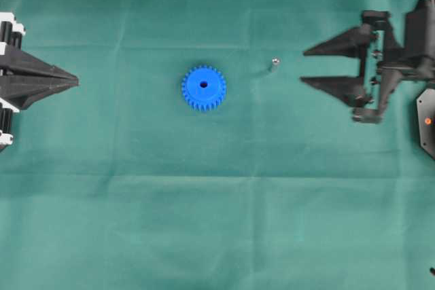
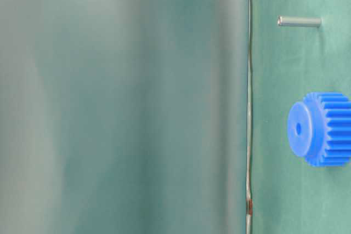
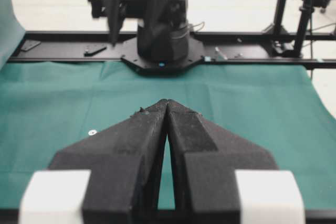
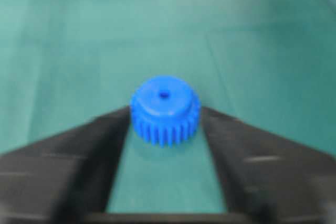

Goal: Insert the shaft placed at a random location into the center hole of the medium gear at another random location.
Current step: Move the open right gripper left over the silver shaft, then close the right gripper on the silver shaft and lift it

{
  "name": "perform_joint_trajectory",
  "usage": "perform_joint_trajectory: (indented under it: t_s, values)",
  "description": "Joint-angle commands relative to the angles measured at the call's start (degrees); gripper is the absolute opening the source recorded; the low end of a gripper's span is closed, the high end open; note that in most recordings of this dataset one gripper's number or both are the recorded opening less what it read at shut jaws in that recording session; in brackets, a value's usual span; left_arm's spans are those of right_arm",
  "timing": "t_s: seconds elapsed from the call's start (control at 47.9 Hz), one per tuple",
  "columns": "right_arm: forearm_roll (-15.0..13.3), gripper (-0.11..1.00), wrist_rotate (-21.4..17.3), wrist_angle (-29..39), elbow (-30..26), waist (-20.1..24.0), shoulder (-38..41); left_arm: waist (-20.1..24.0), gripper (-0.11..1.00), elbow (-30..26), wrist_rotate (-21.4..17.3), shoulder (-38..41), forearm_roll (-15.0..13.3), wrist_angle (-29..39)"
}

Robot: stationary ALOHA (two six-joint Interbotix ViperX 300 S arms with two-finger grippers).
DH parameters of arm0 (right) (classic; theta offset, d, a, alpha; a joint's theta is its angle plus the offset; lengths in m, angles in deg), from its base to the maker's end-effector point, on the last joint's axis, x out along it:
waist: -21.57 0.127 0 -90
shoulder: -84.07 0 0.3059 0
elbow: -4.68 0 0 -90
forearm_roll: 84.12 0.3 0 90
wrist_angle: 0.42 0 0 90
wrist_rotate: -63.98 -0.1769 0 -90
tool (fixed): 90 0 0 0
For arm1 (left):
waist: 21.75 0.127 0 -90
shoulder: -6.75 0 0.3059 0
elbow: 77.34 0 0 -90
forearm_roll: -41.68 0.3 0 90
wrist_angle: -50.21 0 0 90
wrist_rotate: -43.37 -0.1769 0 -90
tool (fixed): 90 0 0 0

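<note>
A: Where does the shaft (image 1: 273, 64) lie from the right claw (image 1: 304, 66)?

B: Just ahead of its fingertips, on the green cloth (image 1: 217, 222) of the bench; in the overhead view it sits in line with the gap between the two fingers, slightly nearer the upper one; the claw is not touching it.

A: And its long axis?

B: It stands upright on its end, judging by the small dot it makes from overhead and the way it sticks straight off the cloth in the table-level view; so the fingers would close on it from the sides.

A: How do the claws stand?

B: The right claw is spread wide and holds nothing; the left claw (image 1: 76, 82) is closed tip to tip, also on nothing, at the far side of the bench.

A: The medium gear (image 1: 204, 87)?

B: Flat on the cloth, center hole (image 1: 204, 85) facing up, beyond the shaft from the right claw and well apart from the left.

A: Which arm should take the shaft?

B: The right, I'd say; it is much the nearer, and a short advance should bring the shaft between its fingers.
</note>
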Motion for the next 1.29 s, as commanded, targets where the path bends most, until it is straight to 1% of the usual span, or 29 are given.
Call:
perform_joint_trajectory:
  t_s: [0.0, 0.042, 0.063, 0.188, 0.292, 0.48, 0.71, 0.856, 0.919, 1.002, 1.065, 1.148, 1.19, 1.274]
  values:
    - [0.4, 0.84, 0.1, -1.8, -2.2, -1.0, 5.6, -0.2, 0.00, -1.5, 0.0, 0.6, 0.2, -0.3]
    - [0.6, 0.91, 0.1, -2.4, -2.5, -1.6, 7.9, -0.2, 0.00, -1.4, 0.0, 0.6, 0.2, -0.3]
    - [0.7, 0.91, 0.1, -2.7, -2.6, -2.0, 9.1, -0.2, 0.00, -1.4, 0.0, 0.6, 0.2, -0.3]
    - [1.3, 0.83, 0.1, -5.7, -3.2, -4.3, 15.3, -0.2, 0.00, -1.4, 0.1, 0.7, 0.2, -0.3]
    - [1.4, 0.84, 0.1, -8.0, -3.3, -5.5, 19.2, -0.2, 0.00, -1.3, 0.1, 0.8, 0.2, 0.1]
    - [1.3, 0.84, 0.1, -10.5, -3.3, -5.8, 23.8, -0.2, 0.00, -1.3, 0.1, 0.8, 0.2, 0.5]
    - [1.6, 0.83, 0.1, -12.0, -3.9, -5.9, 27.4, -0.2, 0.00, -1.3, 0.0, 0.8, 0.2, 0.7]
    - [1.9, 0.79, 0.1, -12.4, -4.0, -5.9, 28.3, -0.1, 0.00, -1.3, 0.1, 0.8, 0.2, 1.2]
    - [2.4, 0.74, 0.1, -12.4, -4.1, -6.1, 28.6, -0.2, 0.00, -1.3, 0.1, 0.8, 0.2, 1.4]
    - [2.8, 0.61, 0.2, -12.3, -4.2, -6.2, 28.7, -0.2, 0.00, -1.3, 0.1, 0.8, 0.2, 1.4]
    - [2.8, 0.47, 0.4, -12.3, -4.1, -6.2, 28.7, -0.2, 0.00, -1.3, 0.1, 0.8, 0.2, 1.5]
    - [2.9, 0.24, 0.4, -12.4, -4.2, -6.6, 28.7, -0.1, 0.00, -1.3, 0.1, 0.8, 0.2, 1.5]
    - [3.0, 0.15, 0.4, -12.4, -4.2, -6.7, 28.7, -0.2, 0.00, -1.3, 0.1, 0.8, 0.2, 1.5]
    - [3.0, 0.14, 0.4, -12.3, -4.2, -6.9, 28.7, -0.2, 0.00, -1.3, 0.2, 0.8, 0.2, 1.4]
